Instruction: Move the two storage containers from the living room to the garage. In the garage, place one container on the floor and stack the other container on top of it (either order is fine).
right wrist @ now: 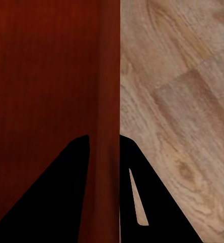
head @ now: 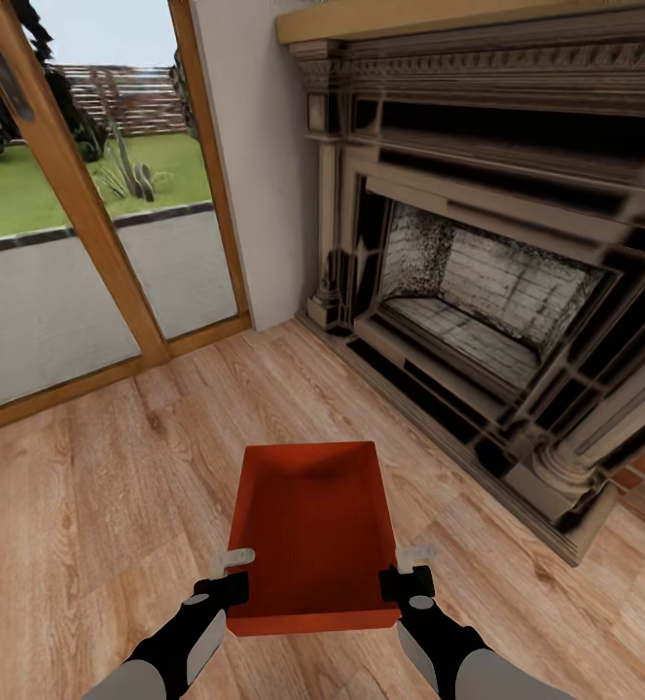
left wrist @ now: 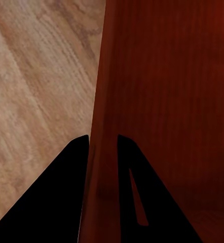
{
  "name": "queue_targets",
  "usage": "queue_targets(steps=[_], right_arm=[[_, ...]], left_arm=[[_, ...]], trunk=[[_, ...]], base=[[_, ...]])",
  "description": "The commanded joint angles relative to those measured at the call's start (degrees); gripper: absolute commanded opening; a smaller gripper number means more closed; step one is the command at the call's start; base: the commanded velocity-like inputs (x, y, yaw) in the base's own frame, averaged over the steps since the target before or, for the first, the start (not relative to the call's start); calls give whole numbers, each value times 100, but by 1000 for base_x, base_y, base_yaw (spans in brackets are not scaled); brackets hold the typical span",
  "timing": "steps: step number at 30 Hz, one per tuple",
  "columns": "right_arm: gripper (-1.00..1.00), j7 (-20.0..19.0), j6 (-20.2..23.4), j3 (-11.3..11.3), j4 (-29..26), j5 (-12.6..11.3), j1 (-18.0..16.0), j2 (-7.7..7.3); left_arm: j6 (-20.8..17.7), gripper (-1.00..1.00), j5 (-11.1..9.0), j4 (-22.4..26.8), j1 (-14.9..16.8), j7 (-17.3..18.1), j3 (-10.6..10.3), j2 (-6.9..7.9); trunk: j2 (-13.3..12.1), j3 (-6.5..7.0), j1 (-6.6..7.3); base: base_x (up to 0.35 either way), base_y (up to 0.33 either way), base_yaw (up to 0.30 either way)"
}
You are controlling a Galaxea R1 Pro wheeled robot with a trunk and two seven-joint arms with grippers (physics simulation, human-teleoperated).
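We hold the orange-red rectangular plastic bin by both side walls, long axis running forward. The left gripper and right gripper each pinch a thin wall, apparently firmly.

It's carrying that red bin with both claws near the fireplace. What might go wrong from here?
Each gripper, left and right, pinches just one thin side wall of the storage container, near its close end. If either grip slips, the far end would likely sag or the bin drop onto the wood floor. The fireplace juts out close on the right, so a turn that way might clip the bin.
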State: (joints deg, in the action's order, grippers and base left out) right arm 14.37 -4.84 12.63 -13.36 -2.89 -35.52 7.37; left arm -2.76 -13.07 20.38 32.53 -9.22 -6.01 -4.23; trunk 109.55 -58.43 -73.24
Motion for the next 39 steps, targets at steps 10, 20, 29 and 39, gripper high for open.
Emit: queue_targets(steps=[10, 20, 29, 39], right_arm=[[-100, 22, -47, 20, 0, 1, -2, 0], [-100, 18, -72, 26, 0, 14, -3, -2], [-100, 12, -72, 29, 0, 17, -5, -4], [-100, 21, -76, 36, 0, 25, -4, 0]], left_arm=[[-32, -100, -64, 1, -1, -72, -50, 9], [-32, -100, -64, 2, -1, -72, -49, 10], [-32, -100, -65, 8, -1, -72, -49, 10], [-32, -100, -65, 9, -1, -72, -48, 10]], trunk=[[-401, 176, 221], [-802, 356, 441], [-1163, 518, 638], [-1564, 697, 858]], base=[[0, 0, 0], [0, 0, 0], [0, 0, 0], [0, 0, 0]])
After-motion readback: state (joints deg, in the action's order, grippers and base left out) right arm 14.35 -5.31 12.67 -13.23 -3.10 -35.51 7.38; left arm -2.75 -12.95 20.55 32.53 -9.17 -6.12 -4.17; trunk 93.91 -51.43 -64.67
